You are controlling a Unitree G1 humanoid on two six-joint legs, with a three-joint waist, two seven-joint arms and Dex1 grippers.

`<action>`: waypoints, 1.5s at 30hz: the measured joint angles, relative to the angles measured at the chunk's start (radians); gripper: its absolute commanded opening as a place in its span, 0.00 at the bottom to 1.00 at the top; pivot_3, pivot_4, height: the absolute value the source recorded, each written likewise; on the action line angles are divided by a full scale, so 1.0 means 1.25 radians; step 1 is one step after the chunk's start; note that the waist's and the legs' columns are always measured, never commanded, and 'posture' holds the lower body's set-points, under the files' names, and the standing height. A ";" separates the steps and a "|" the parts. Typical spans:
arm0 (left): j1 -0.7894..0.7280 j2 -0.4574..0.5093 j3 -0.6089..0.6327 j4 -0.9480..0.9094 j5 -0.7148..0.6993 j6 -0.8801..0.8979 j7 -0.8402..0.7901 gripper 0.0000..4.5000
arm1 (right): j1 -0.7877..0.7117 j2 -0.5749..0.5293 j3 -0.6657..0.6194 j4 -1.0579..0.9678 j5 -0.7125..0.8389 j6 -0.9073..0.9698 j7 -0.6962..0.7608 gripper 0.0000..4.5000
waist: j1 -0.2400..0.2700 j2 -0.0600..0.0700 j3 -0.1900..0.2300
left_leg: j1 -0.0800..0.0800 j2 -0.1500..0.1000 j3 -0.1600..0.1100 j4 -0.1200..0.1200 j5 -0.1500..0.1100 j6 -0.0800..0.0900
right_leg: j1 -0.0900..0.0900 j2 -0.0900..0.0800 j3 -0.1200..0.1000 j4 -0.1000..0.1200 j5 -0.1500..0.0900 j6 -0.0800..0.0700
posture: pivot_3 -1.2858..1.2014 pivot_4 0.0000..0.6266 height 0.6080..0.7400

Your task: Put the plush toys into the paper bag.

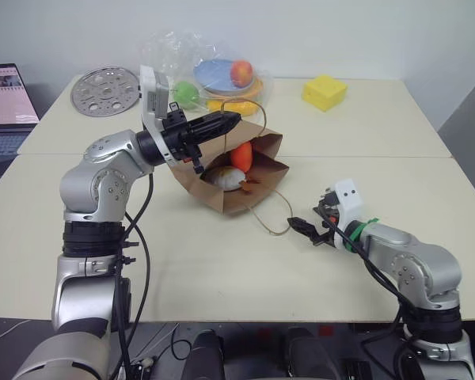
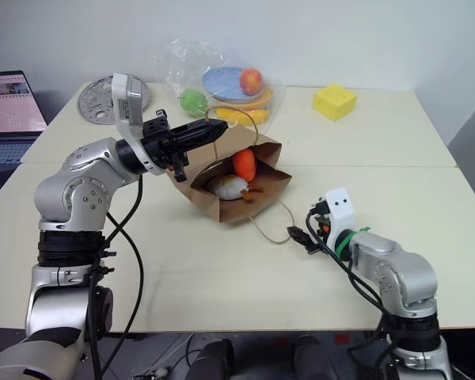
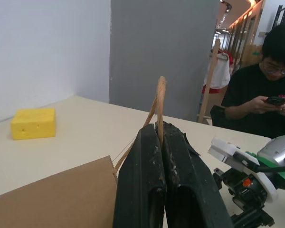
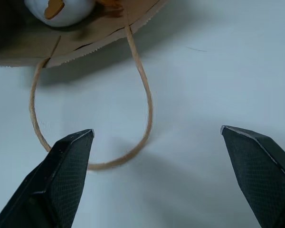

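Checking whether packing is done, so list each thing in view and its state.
paper bag: tipped, mouth open, upper handle lifted.
egg plush: inside the bag.
carrot plush: inside the bag.
lower handle: loose on the table.
left gripper: shut on the upper handle.
right gripper: open, empty, above the table.

A: Bag contents?

B: One paper bag (image 2: 222, 204), brown, tipped with its mouth open toward me. Inside: one carrot toy (image 2: 245, 164), orange; one egg toy (image 2: 228, 187), white, just beside it.

A: Your hands?

B: My left gripper (image 2: 214, 127), pinched shut on the bag's upper twine handle (image 2: 239, 112). My right gripper (image 2: 301, 236), low over the table (image 2: 222, 277), near the lower handle loop (image 2: 271, 229) lying on the tabletop.

A: Background items?

B: Yellow block (image 2: 334, 101), wrapped toy fruit (image 2: 231, 89), laptop (image 2: 12, 103).
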 measured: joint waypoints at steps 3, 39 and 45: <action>0.000 0.000 0.000 0.000 0.000 0.000 0.000 0.00 | -0.020 0.026 -0.005 0.016 0.013 0.010 -0.012 1.00 | 0.003 0.000 0.000 | 0.000 0.000 0.000 0.000 0.000 0.000 | 0.000 0.000 0.000 0.000 0.000 0.000 | 0.52 0.24 1.00; -0.011 0.033 0.014 0.007 0.002 0.001 0.019 0.00 | -0.416 0.123 -0.327 0.037 0.466 0.181 -0.148 0.01 | 0.005 0.001 0.000 | 0.000 0.000 0.000 -0.001 0.000 0.000 | -0.001 0.000 -0.001 0.000 0.000 0.000 | 0.52 0.24 1.00; -0.009 0.040 0.015 0.004 -0.002 0.007 0.014 0.00 | -0.424 0.134 -0.329 0.053 0.545 0.185 -0.230 0.01 | 0.005 0.001 0.000 | -0.001 0.000 0.000 -0.001 0.000 0.000 | -0.001 0.000 -0.001 0.000 0.000 0.000 | 0.52 0.24 1.00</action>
